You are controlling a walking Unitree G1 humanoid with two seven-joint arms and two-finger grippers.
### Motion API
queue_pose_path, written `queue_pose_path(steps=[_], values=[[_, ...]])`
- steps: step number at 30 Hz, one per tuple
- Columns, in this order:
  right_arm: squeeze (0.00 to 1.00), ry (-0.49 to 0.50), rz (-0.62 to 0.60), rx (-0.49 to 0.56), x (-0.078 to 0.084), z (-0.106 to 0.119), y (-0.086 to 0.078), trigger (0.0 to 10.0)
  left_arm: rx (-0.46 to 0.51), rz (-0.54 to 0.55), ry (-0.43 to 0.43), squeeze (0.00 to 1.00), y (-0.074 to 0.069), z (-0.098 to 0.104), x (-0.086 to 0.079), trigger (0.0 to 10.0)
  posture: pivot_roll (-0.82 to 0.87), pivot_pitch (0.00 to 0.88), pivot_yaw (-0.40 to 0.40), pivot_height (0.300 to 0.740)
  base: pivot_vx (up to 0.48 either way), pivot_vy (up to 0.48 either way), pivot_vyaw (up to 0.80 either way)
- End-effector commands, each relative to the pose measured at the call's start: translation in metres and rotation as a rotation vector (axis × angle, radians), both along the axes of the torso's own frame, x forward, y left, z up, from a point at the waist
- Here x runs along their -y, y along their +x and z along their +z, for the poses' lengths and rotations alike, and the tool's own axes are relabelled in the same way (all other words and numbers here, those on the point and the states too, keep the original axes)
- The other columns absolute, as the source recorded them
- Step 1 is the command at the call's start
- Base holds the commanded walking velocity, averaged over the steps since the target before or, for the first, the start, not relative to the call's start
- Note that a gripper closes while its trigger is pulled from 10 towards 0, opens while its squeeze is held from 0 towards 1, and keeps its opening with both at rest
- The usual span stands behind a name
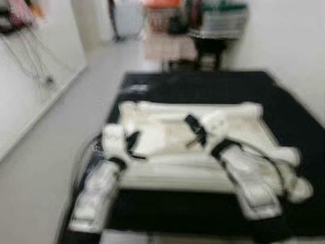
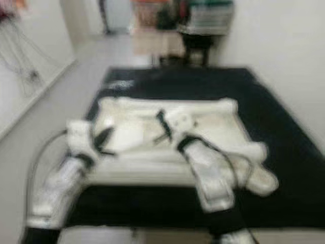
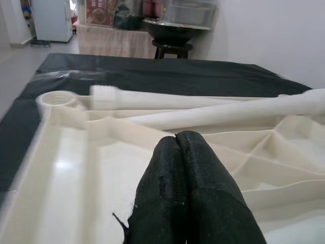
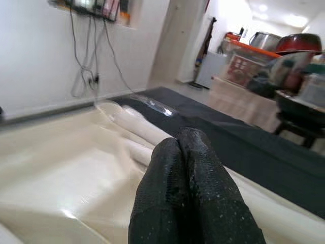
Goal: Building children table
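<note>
1. I can't read any writing; the head views are blurred, and the red signs at the far end of the room are too small to make out.
2. My left gripper (image 3: pixel 177 147) reaches forward over the cream tabletop (image 1: pixel 167 168), which lies upside down on a table covered with a black sheet; its fingers are pressed together, holding nothing.
3. Loose cream table legs (image 3: pixel 203 109) lie across the tabletop's far side.
4. My right gripper (image 4: pixel 180 147) stretches over the tabletop, fingers likewise pinched together and empty.

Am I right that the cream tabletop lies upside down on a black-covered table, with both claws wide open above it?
Not quite: both claws are shut. The left wrist view shows the left claw closed, likewise the right claw, above the tabletop on the black-covered table.
</note>
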State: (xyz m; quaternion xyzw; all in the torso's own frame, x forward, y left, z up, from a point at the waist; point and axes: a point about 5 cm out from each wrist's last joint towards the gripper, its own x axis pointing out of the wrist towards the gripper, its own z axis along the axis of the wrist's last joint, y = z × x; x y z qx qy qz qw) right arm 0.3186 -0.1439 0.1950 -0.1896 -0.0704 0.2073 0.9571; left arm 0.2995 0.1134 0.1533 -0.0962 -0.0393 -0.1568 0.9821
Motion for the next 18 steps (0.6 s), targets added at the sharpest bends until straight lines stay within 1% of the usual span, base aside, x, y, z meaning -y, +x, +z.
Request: queue_pose_path(steps=[1, 2, 3, 4, 6, 7, 8, 9, 10, 11, 12, 14, 15, 16, 17, 18], values=[[0.0, -0.074, -0.01, -0.03, 0.005, -0.001, 0.003, 10.0, -0.031, -0.011, -0.009, 0.0, -0.001, -0.006, 0.003, 10.0, -0.11, 0.0, -0.008, 0.74, 0.0, 0.0, 0.0], [0.0, -0.122, -0.003, -0.037, 0.006, 0.0, 0.005, 10.0, -0.034, -0.011, -0.008, 0.0, -0.001, -0.007, 0.003, 10.0, -0.11, 0.0, -0.009, 0.74, 0.0, 0.0, 0.0], [1.0, -0.18, 0.043, -0.053, 0.007, 0.003, 0.006, 10.0, -0.037, -0.012, -0.009, 0.0, -0.001, -0.007, 0.003, 10.0, -0.11, 0.0, -0.011, 0.74, 0.0, 0.0, 0.0], [1.0, -0.18, 0.043, -0.053, 0.007, 0.003, 0.006, 10.0, -0.037, -0.012, -0.009, 0.0, -0.001, -0.007, 0.003, 10.0, -0.11, 0.0, -0.011, 0.74, 0.0, 0.0, 0.0], [1.0, -0.303, 0.077, -0.069, 0.011, 0.011, 0.012, 10.0, -0.052, -0.029, -0.007, 0.0, -0.003, -0.009, 0.005, 10.0, -0.1, 0.0, -0.016, 0.74, 0.0, 0.0, 0.0], [1.0, -0.335, 0.08, -0.08, 0.013, 0.016, 0.016, 10.0, -0.063, -0.055, -0.004, 0.0, -0.005, -0.011, 0.008, 10.0, -0.1, 0.0, -0.017, 0.74, 0.0, 0.0, 0.0], [1.0, -0.335, 0.08, -0.08, 0.013, 0.016, 0.016, 10.0, -0.063, -0.055, -0.004, 0.0, -0.005, -0.011, 0.008, 10.0, -0.1, 0.0, -0.017, 0.74, 0.0, 0.0, 0.0], [1.0, -0.369, 0.089, -0.099, 0.014, 0.021, 0.02, 10.0, -0.073, -0.094, 0.01, 0.0, -0.008, -0.013, 0.011, 10.0, -0.1, 0.0, -0.017, 0.74, 0.0, 0.0, 0.0], [1.0, -0.369, 0.089, -0.099, 0.014, 0.021, 0.02, 10.0, -0.073, -0.094, 0.01, 0.0, -0.008, -0.013, 0.011, 10.0, -0.1, 0.0, -0.017, 0.74, 0.0, 0.0, 0.0], [1.0, -0.358, 0.117, -0.135, 0.014, 0.028, 0.024, 10.0, -0.077, -0.143, 0.03, 0.0, -0.011, -0.015, 0.017, 10.0, -0.09, 0.0, -0.019, 0.74, 0.0, 0.0, 0.0], [1.0, -0.358, 0.117, -0.135, 0.014, 0.028, 0.024, 10.0, -0.077, -0.143, 0.03, 0.0, -0.011, -0.015, 0.017, 10.0, -0.09, 0.0, -0.019, 0.74, 0.0, 0.0, 0.0], [1.0, -0.334, 0.164, -0.195, 0.017, 0.041, 0.029, 10.0, -0.079, -0.221, 0.065, 0.0, -0.016, -0.018, 0.024, 10.0, -0.09, 0.0, -0.028, 0.74, 0.0, 0.0, 0.0], [1.0, -0.334, 0.164, -0.195, 0.017, 0.041, 0.029, 10.0, -0.079, -0.221, 0.065, 0.0, -0.016, -0.018, 0.024, 10.0, -0.09, 0.0, -0.028, 0.74, 0.0, 0.0, 0.0], [1.0, -0.344, 0.175, -0.227, 0.021, 0.046, 0.032, 10.0, -0.074, -0.251, 0.089, 0.0, -0.018, -0.018, 0.027, 10.0, -0.09, 0.0, -0.032, 0.74, 0.0, 0.0, 0.0], [1.0, -0.344, 0.175, -0.227, 0.021, 0.046, 0.032, 10.0, -0.074, -0.251, 0.089, 0.0, -0.018, -0.018, 0.027, 10.0, -0.09, 0.0, -0.032, 0.74, 0.0, 0.0, 0.0], [1.0, -0.391, 0.197, -0.277, 0.026, 0.047, 0.033, 10.0, -0.066, -0.266, 0.107, 0.0, -0.019, -0.018, 0.029, 10.0, -0.09, 0.0, -0.034, 0.74, 0.0, 0.0, 0.0]])
